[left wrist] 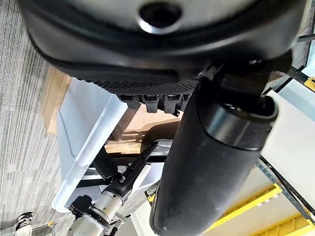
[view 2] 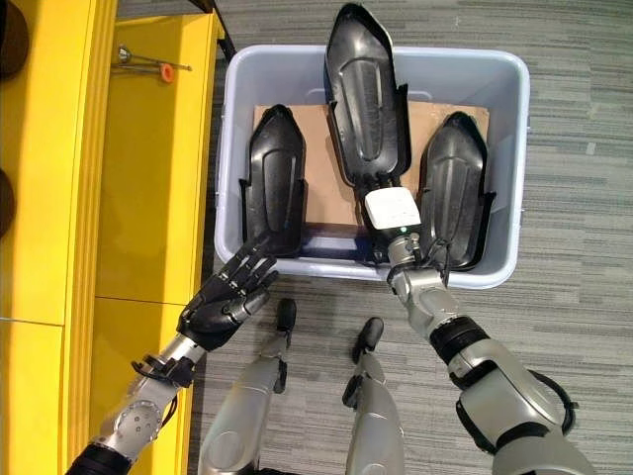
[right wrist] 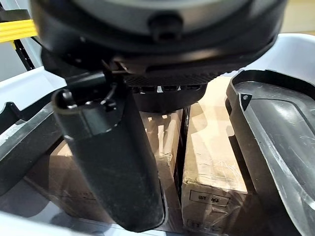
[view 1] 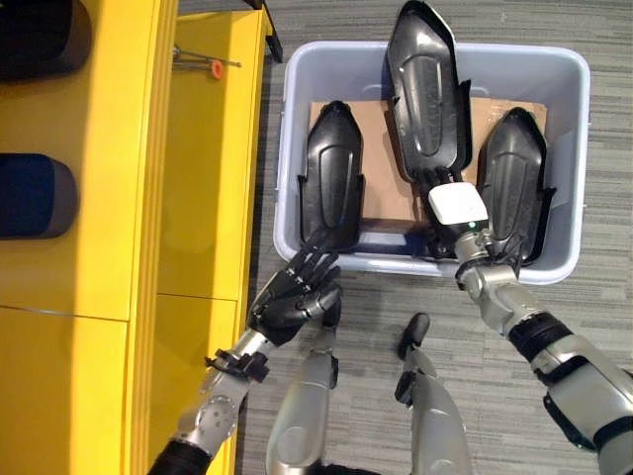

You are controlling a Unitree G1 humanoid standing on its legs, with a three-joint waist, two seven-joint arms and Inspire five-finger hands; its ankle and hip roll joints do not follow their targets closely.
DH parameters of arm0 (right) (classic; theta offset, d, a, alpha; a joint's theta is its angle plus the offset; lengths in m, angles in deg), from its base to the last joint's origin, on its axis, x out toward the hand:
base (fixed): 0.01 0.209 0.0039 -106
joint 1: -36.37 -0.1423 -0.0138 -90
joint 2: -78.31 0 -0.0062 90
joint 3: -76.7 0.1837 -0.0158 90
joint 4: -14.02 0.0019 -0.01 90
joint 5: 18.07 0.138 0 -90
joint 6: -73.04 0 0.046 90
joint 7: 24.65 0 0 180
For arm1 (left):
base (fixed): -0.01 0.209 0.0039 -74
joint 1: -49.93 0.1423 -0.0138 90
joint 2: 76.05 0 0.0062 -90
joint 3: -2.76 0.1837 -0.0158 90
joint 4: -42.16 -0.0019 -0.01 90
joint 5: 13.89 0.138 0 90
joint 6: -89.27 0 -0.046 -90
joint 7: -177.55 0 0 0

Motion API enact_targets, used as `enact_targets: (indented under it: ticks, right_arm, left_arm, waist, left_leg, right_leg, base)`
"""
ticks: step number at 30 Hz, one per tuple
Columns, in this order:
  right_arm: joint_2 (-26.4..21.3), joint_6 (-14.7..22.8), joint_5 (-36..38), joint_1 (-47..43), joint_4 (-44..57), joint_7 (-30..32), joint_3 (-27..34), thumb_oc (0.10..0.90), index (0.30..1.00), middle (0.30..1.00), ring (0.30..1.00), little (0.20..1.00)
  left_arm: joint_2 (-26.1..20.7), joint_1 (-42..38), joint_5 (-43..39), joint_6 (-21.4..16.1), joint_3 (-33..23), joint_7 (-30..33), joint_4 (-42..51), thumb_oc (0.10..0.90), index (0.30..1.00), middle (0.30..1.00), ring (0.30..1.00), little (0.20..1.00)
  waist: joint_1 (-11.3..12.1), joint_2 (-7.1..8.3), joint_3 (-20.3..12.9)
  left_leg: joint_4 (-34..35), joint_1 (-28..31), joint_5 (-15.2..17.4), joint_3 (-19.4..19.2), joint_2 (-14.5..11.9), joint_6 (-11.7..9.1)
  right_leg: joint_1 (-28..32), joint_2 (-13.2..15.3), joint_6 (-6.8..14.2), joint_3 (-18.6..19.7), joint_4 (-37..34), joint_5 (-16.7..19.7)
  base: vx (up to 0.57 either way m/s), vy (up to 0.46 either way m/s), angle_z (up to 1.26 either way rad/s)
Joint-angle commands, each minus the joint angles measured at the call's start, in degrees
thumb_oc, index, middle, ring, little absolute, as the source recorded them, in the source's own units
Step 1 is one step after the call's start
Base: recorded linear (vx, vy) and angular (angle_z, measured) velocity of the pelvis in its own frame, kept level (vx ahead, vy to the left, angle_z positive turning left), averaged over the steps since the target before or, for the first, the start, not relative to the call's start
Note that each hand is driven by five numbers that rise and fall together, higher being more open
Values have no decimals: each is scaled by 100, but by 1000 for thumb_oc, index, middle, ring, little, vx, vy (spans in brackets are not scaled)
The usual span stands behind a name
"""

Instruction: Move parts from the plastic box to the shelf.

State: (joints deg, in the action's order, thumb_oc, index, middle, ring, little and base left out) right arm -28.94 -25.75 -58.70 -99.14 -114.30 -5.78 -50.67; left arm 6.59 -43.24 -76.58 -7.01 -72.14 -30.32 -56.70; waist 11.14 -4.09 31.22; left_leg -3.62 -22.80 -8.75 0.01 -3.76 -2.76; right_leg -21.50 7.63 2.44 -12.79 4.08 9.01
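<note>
A grey plastic box (view 1: 579, 148) stands on the carpet, with three long black moulded parts in it. My right hand (view 1: 463, 220) is open at the near end of the middle part (view 1: 425, 99), which is tilted up, its far tip past the box's back rim. The left part (view 1: 331, 173) and the right part (view 1: 512, 173) lean on the front wall. My left hand (view 1: 297, 292) hovers open just outside the front left corner, fingers towards the left part. In the right wrist view my thumb (right wrist: 113, 162) points down between the parts.
The yellow shelf (view 1: 198, 198) runs along the left, close to the box. Two dark parts (view 1: 30, 193) lie on its upper level, and a thin tool with an orange tip (view 1: 213, 67) lies on the lower one. Cardboard boxes (view 1: 381, 148) line the box's bottom.
</note>
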Motion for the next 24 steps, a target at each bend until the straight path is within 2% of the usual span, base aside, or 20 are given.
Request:
enact_targets:
  ticks: [1, 3, 5, 8, 16, 20, 24]
  right_arm:
    - [-179, -238, -593, -581, 28, 925, -21, 900, 1000, 1000, 1000, 1000]
    - [-156, -273, -712, -689, -89, 1173, -12, 900, 1000, 1000, 1000, 1000]
    - [-150, -194, -850, -854, -239, 1691, 11, 900, 1000, 1000, 1000, 1000]
    - [-258, -123, -1132, -988, -45, 1975, 49, 900, 1000, 1000, 1000, 1000]
    - [-524, -254, -1300, -1223, 242, 1643, -26, 900, 1000, 1000, 1000, 1000]
    - [-547, -512, -1121, -1361, -67, 1509, -187, 900, 1000, 1000, 1000, 1000]
    - [-512, -533, -860, -1447, -469, 1352, -213, 900, 1000, 1000, 1000, 1000]
  left_arm:
    - [84, 43, -116, -295, -37, -270, 534, 900, 1000, 1000, 1000, 1000]
    - [93, -4, -97, -354, 7, -281, 499, 900, 1000, 1000, 1000, 1000]
    - [107, -54, -272, -415, 62, -294, 438, 900, 1000, 1000, 1000, 1000]
    - [80, -38, -270, -467, 128, -308, 406, 900, 1000, 1000, 1000, 1000]
    - [31, 56, -326, -450, 193, -387, 426, 900, 1000, 1000, 1000, 1000]
    - [5, 111, -300, -369, 155, -469, 440, 900, 1000, 1000, 1000, 1000]
    - [-16, 93, -231, -401, 152, -535, 456, 900, 1000, 1000, 1000, 1000]
  waist:
    - [45, -22, -142]
    - [56, -54, -142]
    - [74, -105, -142]
    - [75, -135, -142]
    - [81, -158, -142]
    - [145, -176, -142]
    - [187, -196, -142]
  left_leg:
    - [-29, -18, 217, 69, 49, 90]
    - [-26, -22, 208, 70, 57, 98]
    - [-10, -13, 197, 84, 68, 104]
    - [29, 28, 187, 96, 71, 97]
    - [21, 95, 198, 83, 71, 88]
    - [87, 79, 153, 108, 57, 86]
    - [87, 16, 148, 122, 77, 97]
  right_leg:
    - [216, 162, 241, 31, 684, -808]
    - [207, 167, 238, 26, 695, -806]
    - [206, 168, 238, 14, 712, -812]
    - [222, 180, 248, 1, 726, -820]
    - [261, 199, 241, 1, 768, -856]
    - [260, 204, 243, -35, 747, -847]
    - [186, 221, 239, -69, 793, -854]
  base:
    - [0, 0, 0]
    - [0, 0, 0]
    - [-3, 15, 0]
    - [0, 0, 0]
    - [5, -1, 0]
    - [19, -7, -1]
    - [2, 1, 2]
